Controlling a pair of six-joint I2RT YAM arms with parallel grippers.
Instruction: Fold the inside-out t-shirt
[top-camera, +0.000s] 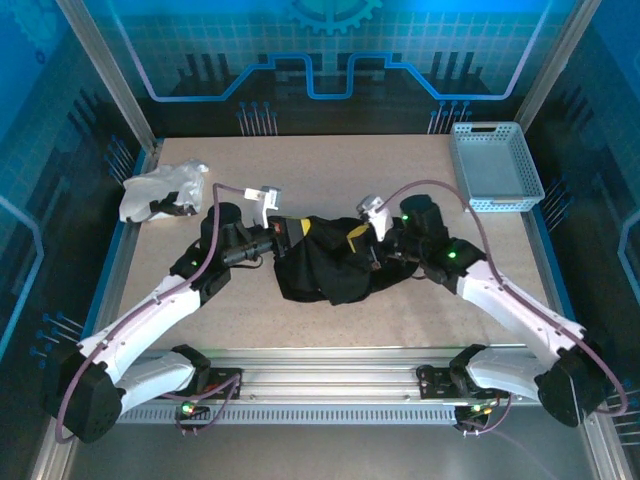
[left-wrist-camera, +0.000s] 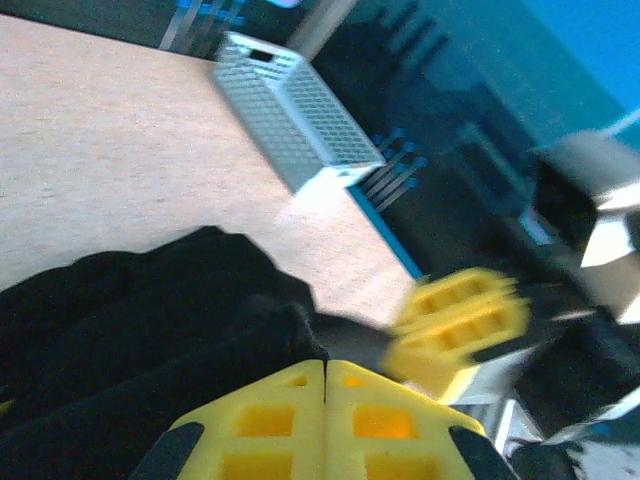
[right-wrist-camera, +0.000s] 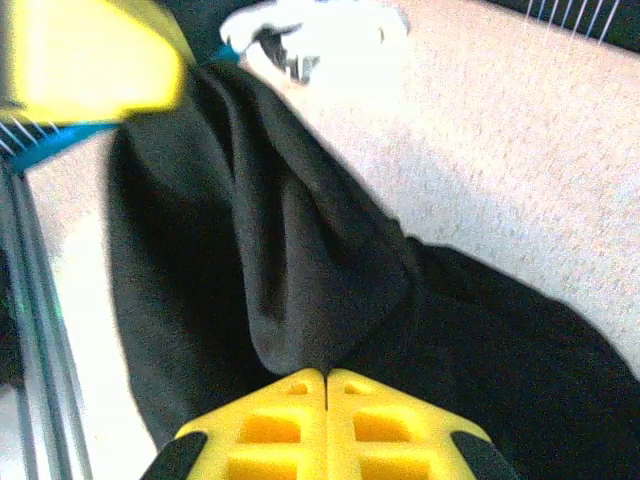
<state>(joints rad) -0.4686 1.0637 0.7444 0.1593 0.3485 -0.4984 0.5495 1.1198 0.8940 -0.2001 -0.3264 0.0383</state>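
Observation:
The black inside-out t-shirt (top-camera: 325, 262) hangs bunched over the middle of the table, between the two arms. My left gripper (top-camera: 290, 232) is at its left end. In the left wrist view its yellow jaws (left-wrist-camera: 325, 366) are pressed together with a ridge of the black cloth (left-wrist-camera: 150, 320) pinched at their tips. At the t-shirt's right end my right gripper (top-camera: 360, 236) is shut too. In the right wrist view a taut fold of the t-shirt (right-wrist-camera: 300, 270) runs into its closed tips (right-wrist-camera: 326, 373). The two grippers are close together, and the right gripper's fingers (left-wrist-camera: 462, 325) appear blurred in the left wrist view.
A white plastic bag lies crumpled at the table's far left. A pale blue mesh basket (top-camera: 494, 165) stands at the far right corner. Bare tabletop (top-camera: 330, 170) stretches behind the t-shirt, and a metal rail (top-camera: 330, 365) runs along the near edge.

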